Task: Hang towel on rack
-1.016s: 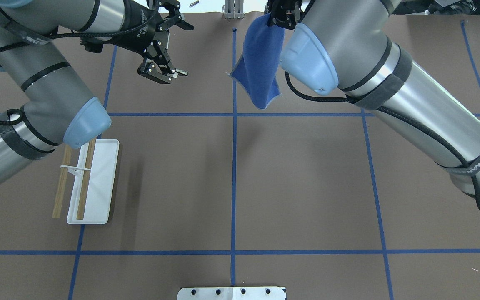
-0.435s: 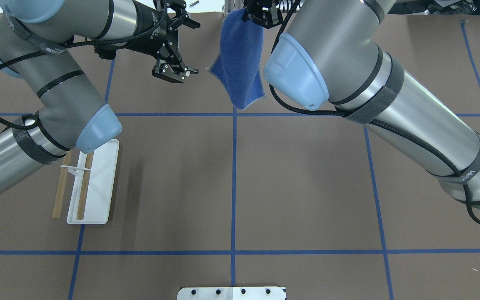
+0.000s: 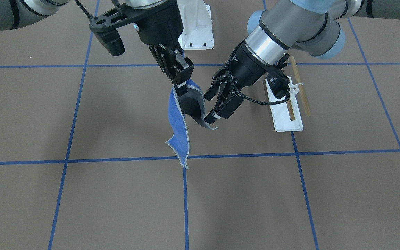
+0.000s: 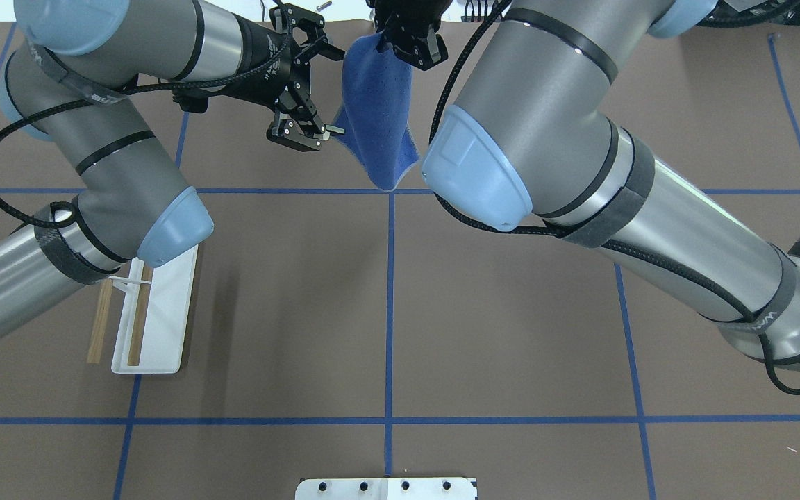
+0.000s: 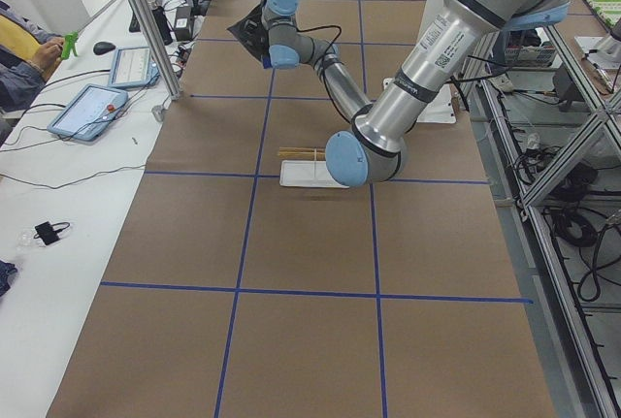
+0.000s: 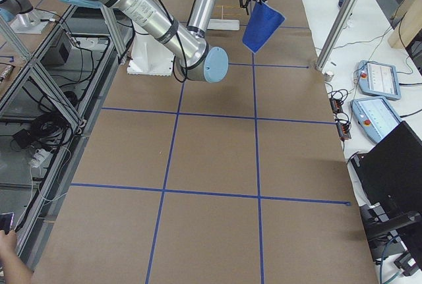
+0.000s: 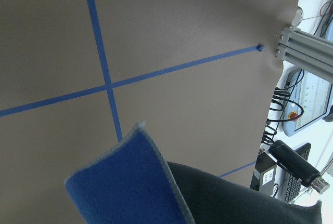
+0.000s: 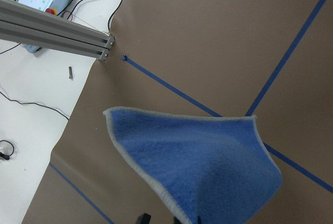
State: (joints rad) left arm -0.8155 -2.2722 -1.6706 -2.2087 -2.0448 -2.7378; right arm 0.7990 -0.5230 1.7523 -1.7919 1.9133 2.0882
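Note:
The towel (image 4: 376, 104), blue on one side and dark grey on the other, hangs in the air from my right gripper (image 4: 407, 45), which is shut on its top corner (image 3: 181, 83). My left gripper (image 4: 327, 90) is open right beside the towel's hanging edge, with its jaws spread around the grey lower flap (image 3: 207, 107). The left wrist view shows the towel (image 7: 130, 187) very close, and the right wrist view shows it (image 8: 208, 161) below. The rack (image 4: 153, 319) stands on the table at my left, its far end under my left elbow. It also shows in the front view (image 3: 285, 118).
The large white bolted pedestal (image 3: 196, 24) sits at the robot's base, near the table's edge (image 4: 386, 488). An aluminium frame post (image 8: 52, 31) stands at the far table edge. Operators' tablets (image 6: 376, 76) lie on the white bench beyond it. Blue tape lines cross the brown table.
My right gripper has carried the hanging towel leftward in the overhead view. My left gripper has moved right to meet its edge, still open. My left elbow now covers more of the rack.

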